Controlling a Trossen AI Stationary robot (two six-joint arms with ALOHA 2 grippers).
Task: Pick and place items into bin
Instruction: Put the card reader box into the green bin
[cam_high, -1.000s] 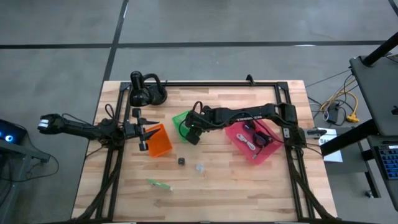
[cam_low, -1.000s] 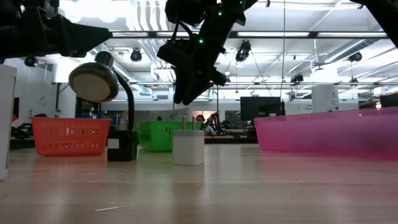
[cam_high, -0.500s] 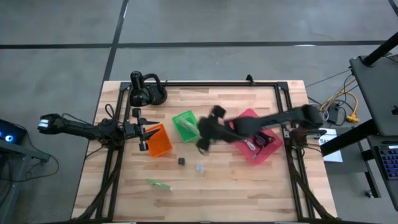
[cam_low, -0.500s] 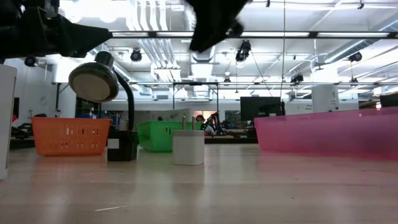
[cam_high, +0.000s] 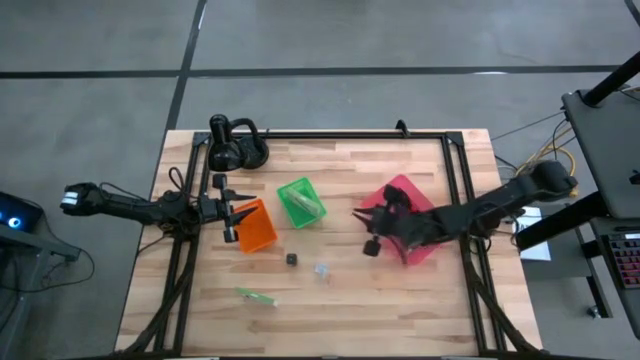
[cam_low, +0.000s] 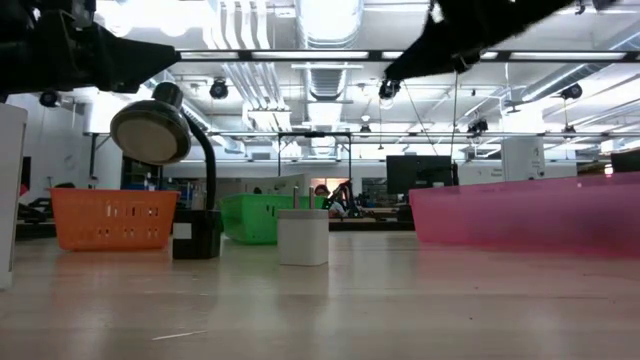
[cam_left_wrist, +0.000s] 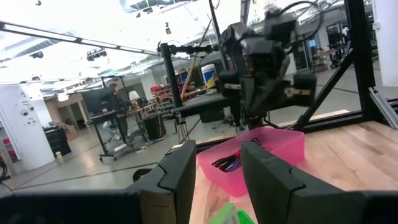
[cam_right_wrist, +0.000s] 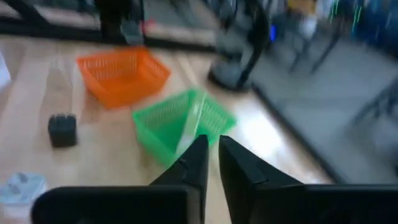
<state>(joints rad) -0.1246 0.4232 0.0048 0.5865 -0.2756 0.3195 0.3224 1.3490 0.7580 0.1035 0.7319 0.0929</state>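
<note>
1. R gripper now just beside pink bin's near-centre edge. A sec ago hung over green bin, then swung back toward R side. Arm stretched high across pink bin.
2. R fingers now nearly pressed together w/ only a thin slit, narrower than a sec ago. Nothing seen between them.
3. Meaning, as a guess: drop at green bin looks done, w/ arm resetting for next pick. No item in hand, so no progress riding on this move.
4. L gripper parked at orange bin's L edge, same spot as before. Fingers spread, empty.
5. Items left on surface:
   - cube, between orange and pink bins, near centre
   - clear bit, just beside cube
   - green strip, toward front, well apart from all bins
6. Dark cables already in pink bin, per L wrist view.
7. Around: lamp at back L corner, not a task item. Black frame rails along surface's back and sides.
8. In the way: nothing between R gripper and cube or clear bit, so open run. Green strip lies nearer the L arm, flat and thin, prob. awkward to pinch. Pink bin rim right under R arm, so a low swing risks a knock.
</note>
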